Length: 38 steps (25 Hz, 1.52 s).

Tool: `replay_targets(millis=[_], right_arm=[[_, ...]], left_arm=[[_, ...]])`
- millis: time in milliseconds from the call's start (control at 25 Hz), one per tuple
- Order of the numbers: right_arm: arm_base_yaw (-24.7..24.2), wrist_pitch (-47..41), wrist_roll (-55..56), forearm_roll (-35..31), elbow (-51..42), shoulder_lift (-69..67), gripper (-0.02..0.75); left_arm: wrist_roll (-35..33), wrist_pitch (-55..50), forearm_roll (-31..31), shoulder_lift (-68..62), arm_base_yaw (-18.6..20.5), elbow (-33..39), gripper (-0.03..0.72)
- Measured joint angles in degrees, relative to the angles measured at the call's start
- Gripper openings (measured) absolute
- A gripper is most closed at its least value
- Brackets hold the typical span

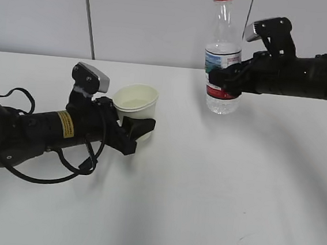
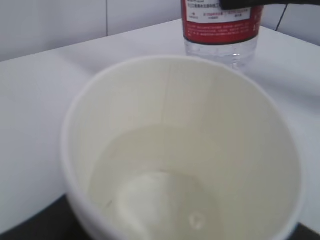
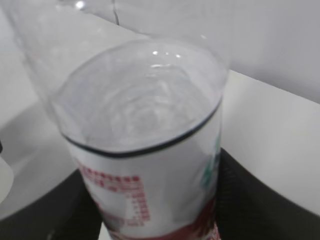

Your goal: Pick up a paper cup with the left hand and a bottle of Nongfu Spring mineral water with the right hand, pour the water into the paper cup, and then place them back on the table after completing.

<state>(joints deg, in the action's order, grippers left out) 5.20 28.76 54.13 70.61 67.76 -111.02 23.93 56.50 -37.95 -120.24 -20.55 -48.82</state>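
A white paper cup [image 1: 135,103] is held in the air over the left of the white table [image 1: 203,190]. My left gripper [image 1: 137,129] is shut around its lower half. In the left wrist view the cup [image 2: 240,130] fills the frame and holds shallow clear water [image 2: 165,170]. The Nongfu Spring bottle [image 1: 223,59], clear with a red and white label and a red ring at its neck, is held in the air at the back right. My right gripper [image 1: 223,83] is shut on its labelled part. In the right wrist view the bottle [image 3: 150,170] sits between the black fingers [image 3: 265,200].
A pale wall with a vertical seam [image 1: 89,17] runs behind the table's far edge. The left arm's black cables [image 1: 60,170] hang in loops above the tabletop at the left. The bottle's label [image 2: 220,25] shows just beyond the cup in the left wrist view.
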Motion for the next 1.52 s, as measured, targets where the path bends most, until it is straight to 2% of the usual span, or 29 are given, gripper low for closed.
replay_targets(millis=[400,920,1320,1520], right_arm=[[-2.77,9.79,-2.83,-3.36,-0.50,-5.39,0.438],[-3.12,13.63,-13.83,-13.63,-0.50,-12.15,0.438],[-3.14,17.65,-16.92,-15.70,-0.50,-14.97,0.438],[-3.14,17.99,-17.14,-15.70,-0.50,-15.05,0.438]], left_arm=[[0.00,-0.45,0.00,0.00,4.42,0.00,0.407],[-1.13,-0.45,0.35,0.00,10.25,0.00,0.407],[-9.21,-0.55,9.39,0.00,11.07,0.00,0.407],[-10.38,-0.72,13.50,0.00,11.07,0.00,0.407]])
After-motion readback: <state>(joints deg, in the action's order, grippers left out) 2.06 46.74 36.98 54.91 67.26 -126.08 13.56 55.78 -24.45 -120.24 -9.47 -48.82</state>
